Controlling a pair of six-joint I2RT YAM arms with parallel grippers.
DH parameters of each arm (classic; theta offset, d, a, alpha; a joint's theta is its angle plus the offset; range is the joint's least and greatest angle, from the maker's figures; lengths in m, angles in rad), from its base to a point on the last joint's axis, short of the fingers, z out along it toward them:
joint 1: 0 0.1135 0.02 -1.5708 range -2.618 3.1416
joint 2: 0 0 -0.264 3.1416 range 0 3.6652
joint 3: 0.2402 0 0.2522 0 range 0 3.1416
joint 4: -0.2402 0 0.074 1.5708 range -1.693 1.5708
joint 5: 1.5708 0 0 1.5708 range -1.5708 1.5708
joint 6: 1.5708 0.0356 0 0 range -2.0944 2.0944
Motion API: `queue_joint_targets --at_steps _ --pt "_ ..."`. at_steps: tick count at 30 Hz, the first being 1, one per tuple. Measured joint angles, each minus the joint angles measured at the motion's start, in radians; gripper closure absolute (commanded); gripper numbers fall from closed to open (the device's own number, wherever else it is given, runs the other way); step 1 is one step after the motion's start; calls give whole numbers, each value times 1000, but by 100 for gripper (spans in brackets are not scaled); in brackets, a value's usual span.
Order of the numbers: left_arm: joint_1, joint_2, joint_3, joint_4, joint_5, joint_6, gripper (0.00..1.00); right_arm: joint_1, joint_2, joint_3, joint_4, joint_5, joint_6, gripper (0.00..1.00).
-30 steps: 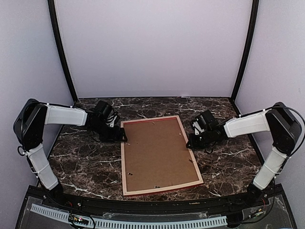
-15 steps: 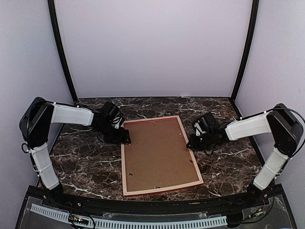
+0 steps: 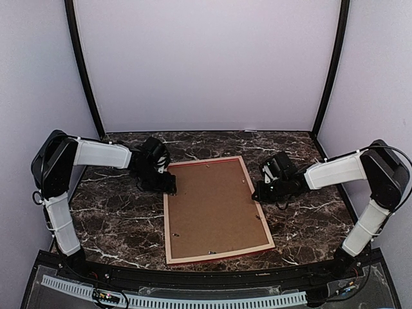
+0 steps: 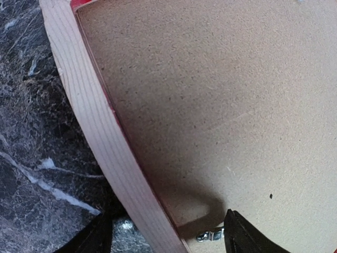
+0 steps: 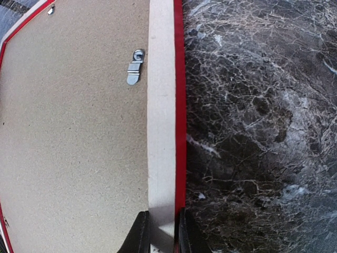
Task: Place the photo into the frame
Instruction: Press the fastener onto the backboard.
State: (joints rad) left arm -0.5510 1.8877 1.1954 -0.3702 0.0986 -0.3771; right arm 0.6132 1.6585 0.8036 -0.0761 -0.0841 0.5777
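Left gripper point(image 3: 166, 185): jaws wide, astride left rail of frame point(image 3: 219, 255) near far corner. One finger over table point(image 3: 116, 219), other over board point(image 3: 212, 206) beside clip point(image 4: 209, 235). Nothing held.

Frame: face down mid-table, pale back up, board seated inside.

Photo: not visible in any view; cannot tell whether it lies under board.

Right gripper point(image 3: 257, 191): pinched on frame's right rail.

Judgement: if photo is inside, only clips remain; otherwise board must come out first.

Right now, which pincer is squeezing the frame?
The right pincer: its fingers are clamped on the frame's pale edge. The left pincer stands wide open over the other edge.
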Motion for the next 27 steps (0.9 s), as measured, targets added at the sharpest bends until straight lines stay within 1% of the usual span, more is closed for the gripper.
queue_joint_targets --at_steps 4,8,14,18,20,24,27 --pt "-21 2 2 -16 -39 11 26 1 0 0 -1 3 -1 93" --pt "-35 2 3 -27 -62 18 30 1 0 2 -6 4 -1 93" --pt "-39 2 3 -29 -60 21 40 1 0 4 -8 4 -3 93" --pt "-42 1 3 -29 -53 26 50 1 0 4 -8 4 -4 93" --pt "-43 1 3 -31 -51 27 53 1 0 4 -8 4 -4 93" --pt "-42 -3 3 -41 -50 27 58 1 -1 4 -9 4 -4 93" --pt "-42 -6 2 -47 -50 27 59 1 -1 4 -9 4 -4 93"
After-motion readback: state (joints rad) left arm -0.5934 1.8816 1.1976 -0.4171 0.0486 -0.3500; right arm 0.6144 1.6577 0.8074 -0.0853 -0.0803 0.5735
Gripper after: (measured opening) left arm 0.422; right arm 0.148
